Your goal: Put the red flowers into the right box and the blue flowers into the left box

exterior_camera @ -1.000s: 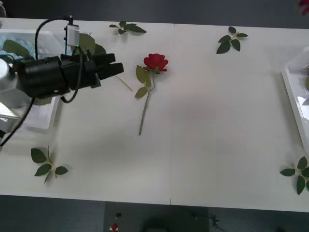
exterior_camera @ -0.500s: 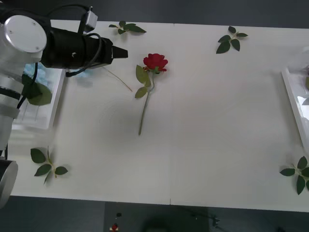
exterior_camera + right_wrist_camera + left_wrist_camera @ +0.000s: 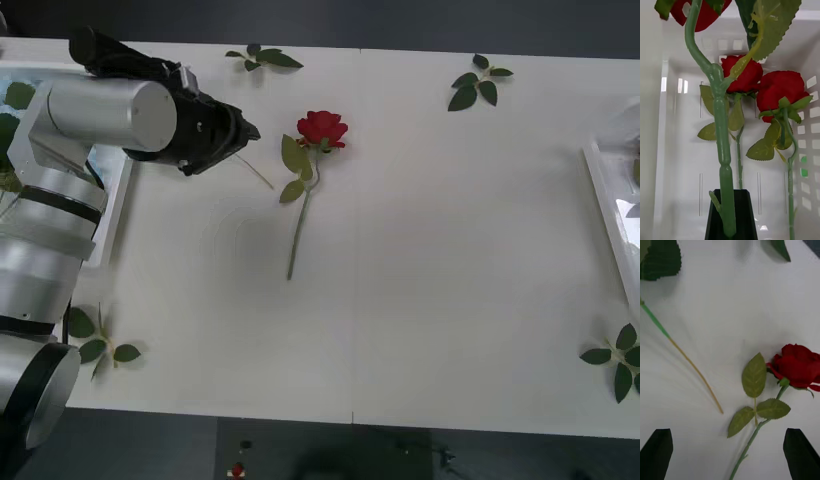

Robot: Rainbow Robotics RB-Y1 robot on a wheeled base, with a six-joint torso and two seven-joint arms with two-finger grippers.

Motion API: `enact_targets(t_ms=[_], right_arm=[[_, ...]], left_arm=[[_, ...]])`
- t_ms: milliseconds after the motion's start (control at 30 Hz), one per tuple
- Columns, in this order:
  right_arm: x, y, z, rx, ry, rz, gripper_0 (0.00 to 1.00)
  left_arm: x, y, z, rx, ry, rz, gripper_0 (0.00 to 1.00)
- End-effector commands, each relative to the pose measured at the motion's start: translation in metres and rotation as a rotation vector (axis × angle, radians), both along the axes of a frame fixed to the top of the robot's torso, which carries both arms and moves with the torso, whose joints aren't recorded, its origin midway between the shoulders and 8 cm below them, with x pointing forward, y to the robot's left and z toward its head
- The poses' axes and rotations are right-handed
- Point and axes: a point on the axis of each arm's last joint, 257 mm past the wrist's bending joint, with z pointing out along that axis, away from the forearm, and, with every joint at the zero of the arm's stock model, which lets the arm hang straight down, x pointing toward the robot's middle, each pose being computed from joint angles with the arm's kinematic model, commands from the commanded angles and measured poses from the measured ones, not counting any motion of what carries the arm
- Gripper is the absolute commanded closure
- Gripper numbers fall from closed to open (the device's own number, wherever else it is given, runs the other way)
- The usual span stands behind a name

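One red rose [image 3: 322, 128] [image 3: 797, 365] lies on the white table, its stem pointing toward me. Just left of its bloom my left gripper [image 3: 244, 132] [image 3: 730, 435] hangs open, the rose lying between and beyond its black fingers. A long thin stem [image 3: 256, 172] [image 3: 685, 356] pokes out from under that arm; the blue flowers' heads are hidden. The left box [image 3: 112, 205] shows at the left edge. In the right wrist view my right gripper [image 3: 730, 221] is shut on a rose stem [image 3: 720, 131] over the right box [image 3: 605, 200] [image 3: 677, 131], where two red roses [image 3: 778, 93] lie.
Loose green leaf sprigs lie at the back left [image 3: 262, 57], back right [image 3: 478, 82], front left [image 3: 98, 345] and front right [image 3: 620, 362]. My left arm's silver links [image 3: 60, 200] cover much of the left box. The table's front edge runs along the bottom.
My left arm has swung and turned at the wrist, its gripper sinking toward the table; the pale blue bloom seen under it half a second ago is now hidden. The rose on the table has not moved.
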Motion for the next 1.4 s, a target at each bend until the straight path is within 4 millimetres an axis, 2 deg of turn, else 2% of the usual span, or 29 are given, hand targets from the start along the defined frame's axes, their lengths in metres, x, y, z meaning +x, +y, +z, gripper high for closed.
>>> enact_targets(t_ms=[33, 67, 133, 167, 233, 333, 667, 767, 900, 1000, 1133, 1400], right_arm=[[0.007, -0.005, 0.020, 0.010, -0.036, -0.027, 0.76], [0.008, -0.004, 0.021, 0.015, -0.039, -0.028, 0.47], [0.008, -0.002, 0.021, 0.028, -0.043, -0.027, 0.05], [0.008, -0.002, 0.021, 0.035, -0.044, -0.029, 0.00], [0.009, 0.000, 0.022, 0.037, -0.047, -0.027, 0.00], [0.009, 0.001, 0.022, 0.038, -0.047, -0.025, 0.00], [0.012, 0.011, 0.024, 0.067, -0.057, -0.010, 0.00], [0.015, 0.022, 0.021, 0.115, -0.070, 0.000, 0.00], [0.020, 0.045, 0.018, 0.217, -0.095, 0.022, 0.00], [0.023, 0.062, 0.019, 0.274, -0.106, 0.047, 0.00], [0.030, 0.097, 0.019, 0.291, -0.118, 0.120, 0.00], [0.040, 0.173, 0.008, 0.286, -0.140, 0.269, 0.00]], left_arm=[[0.018, 0.006, 0.002, -0.072, -0.019, 0.134, 0.15], [0.023, 0.010, -0.003, -0.064, -0.032, 0.161, 0.15], [0.031, 0.019, -0.013, -0.045, -0.060, 0.211, 0.15], [0.036, 0.025, -0.015, -0.040, -0.075, 0.236, 0.14], [0.046, 0.039, -0.020, -0.026, -0.116, 0.287, 0.00], [0.055, 0.061, -0.021, 0.023, -0.166, 0.324, 0.00], [0.069, 0.098, -0.014, 0.001, -0.227, 0.407, 0.00], [0.075, 0.108, -0.008, -0.046, -0.263, 0.449, 0.00], [0.079, 0.125, -0.004, -0.022, -0.300, 0.478, 0.00], [0.079, 0.127, -0.003, -0.010, -0.304, 0.476, 0.00], [0.078, 0.123, -0.006, 0.013, -0.301, 0.453, 0.00], [0.069, 0.087, -0.031, 0.015, -0.248, 0.371, 0.00]])
